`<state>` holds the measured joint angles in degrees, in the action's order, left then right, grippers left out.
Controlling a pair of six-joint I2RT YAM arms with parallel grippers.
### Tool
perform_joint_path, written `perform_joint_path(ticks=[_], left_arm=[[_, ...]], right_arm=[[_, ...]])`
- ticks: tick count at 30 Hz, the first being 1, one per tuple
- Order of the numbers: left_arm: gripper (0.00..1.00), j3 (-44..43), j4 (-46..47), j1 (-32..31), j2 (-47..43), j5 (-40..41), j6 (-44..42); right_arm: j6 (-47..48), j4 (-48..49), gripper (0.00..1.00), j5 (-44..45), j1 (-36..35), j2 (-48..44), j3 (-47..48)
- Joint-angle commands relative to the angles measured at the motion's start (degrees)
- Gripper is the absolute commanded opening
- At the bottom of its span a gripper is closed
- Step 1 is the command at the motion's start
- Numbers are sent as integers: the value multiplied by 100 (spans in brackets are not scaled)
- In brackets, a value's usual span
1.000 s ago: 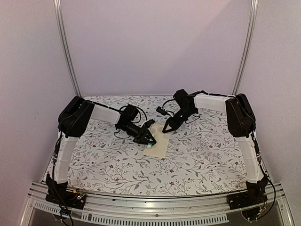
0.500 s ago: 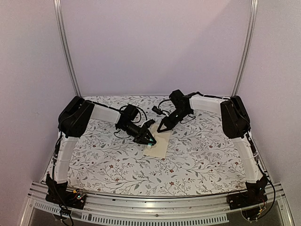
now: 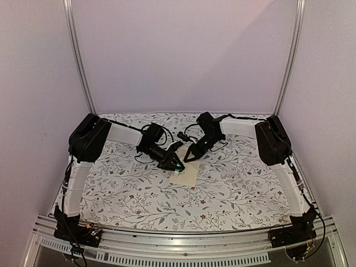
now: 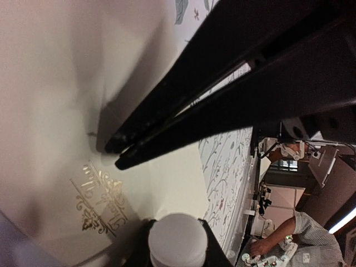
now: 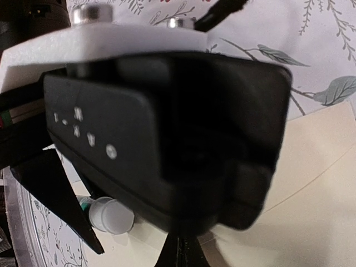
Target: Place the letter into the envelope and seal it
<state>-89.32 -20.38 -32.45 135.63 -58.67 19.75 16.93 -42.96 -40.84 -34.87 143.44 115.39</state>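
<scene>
The cream envelope [image 3: 188,175] lies flat in the middle of the table. It fills the left half of the left wrist view [image 4: 50,83], where a gold ornamental print [image 4: 100,194] shows on it. In the right wrist view [image 5: 317,183] a flap crease crosses it. The letter is hidden. My left gripper [image 3: 174,164] is over the envelope's upper left part, shut on a small white-capped tube [image 4: 177,239] with a teal band [image 5: 111,216]. My right gripper [image 3: 186,158] is shut and empty. Its fingertips [image 4: 114,151] rest on the envelope beside the left gripper. Only its closed tips show in its own view.
A floral cloth [image 3: 245,178] covers the table. An aluminium rail [image 3: 183,245] runs along the near edge and two metal uprights [image 3: 78,55] stand at the back. The left gripper's black body [image 5: 167,139] blocks most of the right wrist view. A person [image 4: 289,239] sits beyond the table.
My right arm has swung left, bringing its gripper from the envelope's upper right corner to close beside the left gripper, and its jaws have shut fully. The left arm has not moved.
</scene>
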Motion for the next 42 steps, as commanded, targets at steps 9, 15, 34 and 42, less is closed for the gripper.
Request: perform_joint_path(ticks=[9,15,34,42], left_arm=[[0,94,-34,32,177,594,120],[0,150,50,32,164,576,174],[0,706,7,15,-287,678,229],[0,648,-218,23,-152,741,73]], right_arm=[[230,-353,0,-145,-172,-114,-571],[172,-326,0,-152,-222,-132,-667],[-251,-19,0,301,-74,-159,-626],[-335,85,0,536,115,-47,-366]])
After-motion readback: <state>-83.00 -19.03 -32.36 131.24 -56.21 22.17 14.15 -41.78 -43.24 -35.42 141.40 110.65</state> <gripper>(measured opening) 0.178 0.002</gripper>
